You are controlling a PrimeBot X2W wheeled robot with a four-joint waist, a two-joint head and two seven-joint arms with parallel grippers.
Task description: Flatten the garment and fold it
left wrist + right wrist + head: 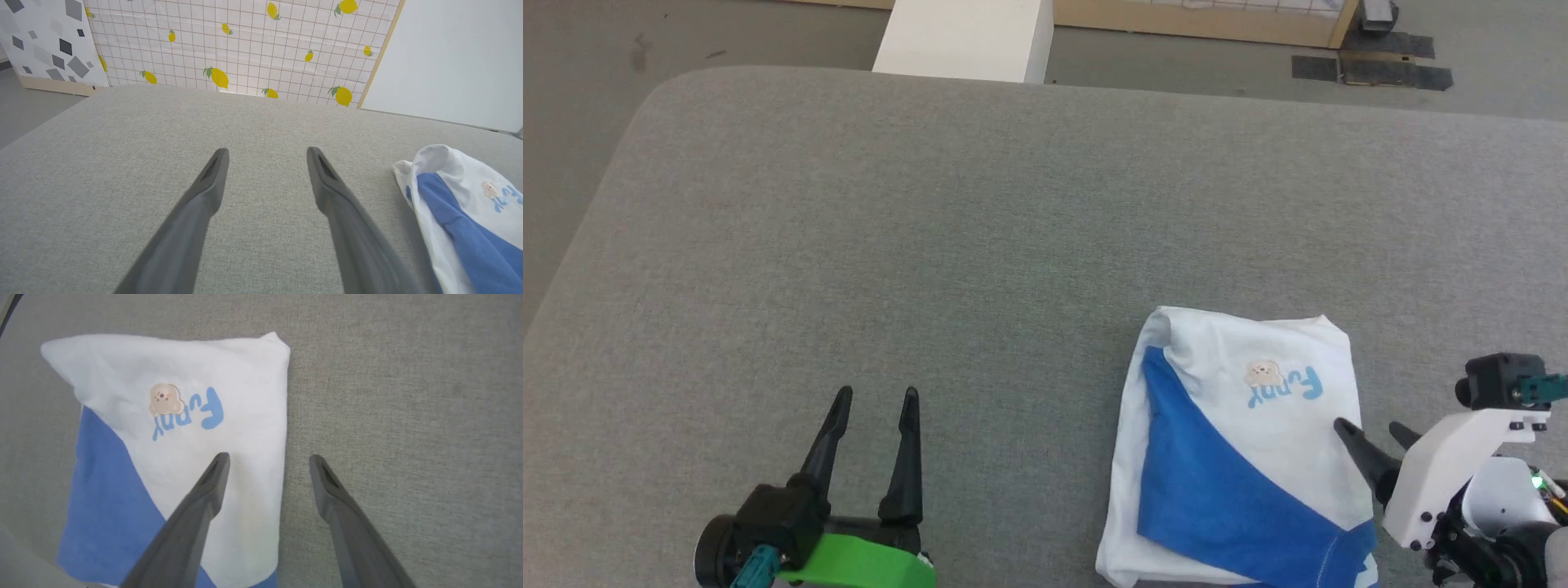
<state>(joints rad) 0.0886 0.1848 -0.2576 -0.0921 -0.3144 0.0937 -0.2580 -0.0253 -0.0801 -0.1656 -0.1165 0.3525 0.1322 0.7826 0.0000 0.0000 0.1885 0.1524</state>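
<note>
While left and right jaws gape, folded garment point(1258, 445), long axis near-to-far, print point(1282, 382) far

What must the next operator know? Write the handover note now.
Left gripper: open, empty, over bare grey surface, left of the garment.
Right gripper: open, empty, straddling the garment's right edge.
Garment: folded into a compact packet, print up, blue sleeve slanting across it.
Done: flattening and folding, by the look.
Left: perhaps neaten the edges, then pull back.
</note>
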